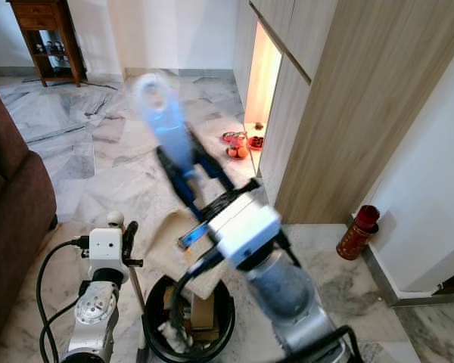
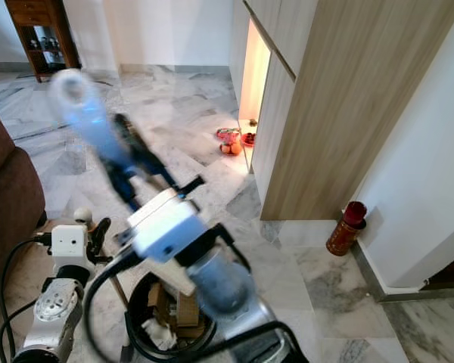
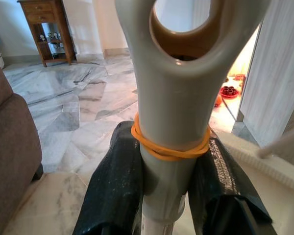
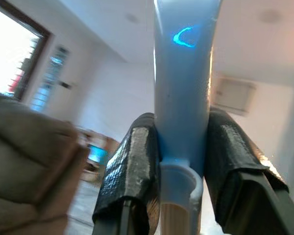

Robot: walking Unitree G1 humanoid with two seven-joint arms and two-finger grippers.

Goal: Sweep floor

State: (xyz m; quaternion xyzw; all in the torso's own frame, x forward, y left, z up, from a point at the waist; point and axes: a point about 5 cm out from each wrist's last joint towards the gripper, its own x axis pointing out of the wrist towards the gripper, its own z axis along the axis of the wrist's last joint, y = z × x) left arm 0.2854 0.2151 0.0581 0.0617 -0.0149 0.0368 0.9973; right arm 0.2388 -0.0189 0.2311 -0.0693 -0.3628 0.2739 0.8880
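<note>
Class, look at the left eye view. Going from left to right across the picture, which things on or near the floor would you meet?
Brown sofa → left gripper on a stick handle → black bin → fruit offerings by the cupboard → red decorative canister.

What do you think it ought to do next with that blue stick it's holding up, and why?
Probably lower the right gripper so the stick comes down toward the floor. Its jaws are shut on the blue handle, which points up and away, so it cannot sweep like this. The left gripper holds a grey handle beside the black bin.
</note>
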